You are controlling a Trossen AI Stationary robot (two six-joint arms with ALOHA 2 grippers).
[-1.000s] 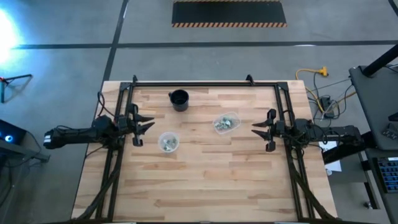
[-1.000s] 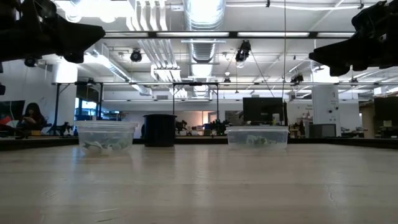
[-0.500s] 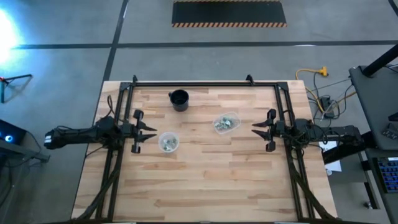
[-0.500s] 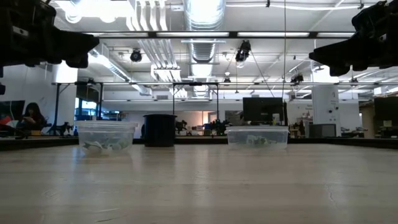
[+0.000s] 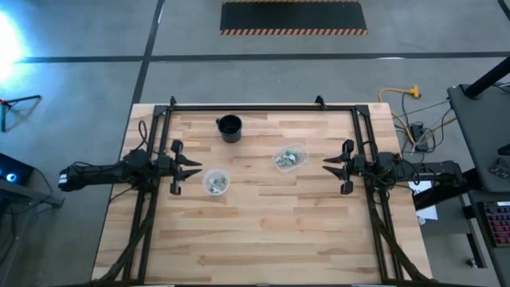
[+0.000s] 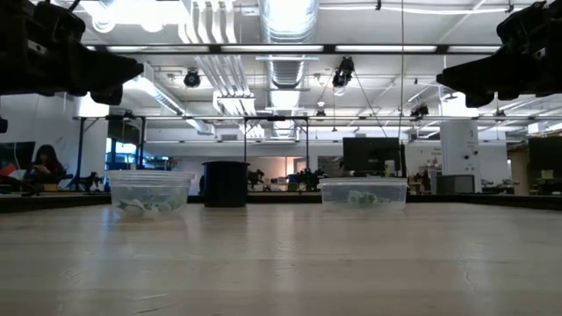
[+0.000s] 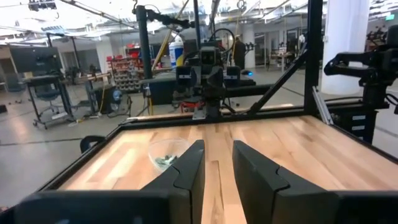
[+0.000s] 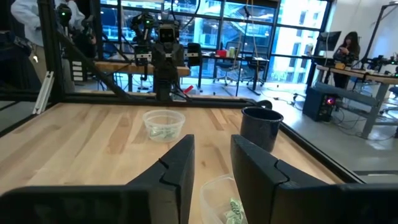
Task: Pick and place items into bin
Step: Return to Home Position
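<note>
Left claw (image 5: 194, 167) and right claw (image 5: 327, 165) both parted, empty. Risk: left claw swinging wide clips the round bin (image 5: 215, 182) just beside it.

Bright ceiling lights (image 6: 123, 10), glare on floor (image 5: 80, 32), evenly lit table (image 5: 263, 231)
</note>
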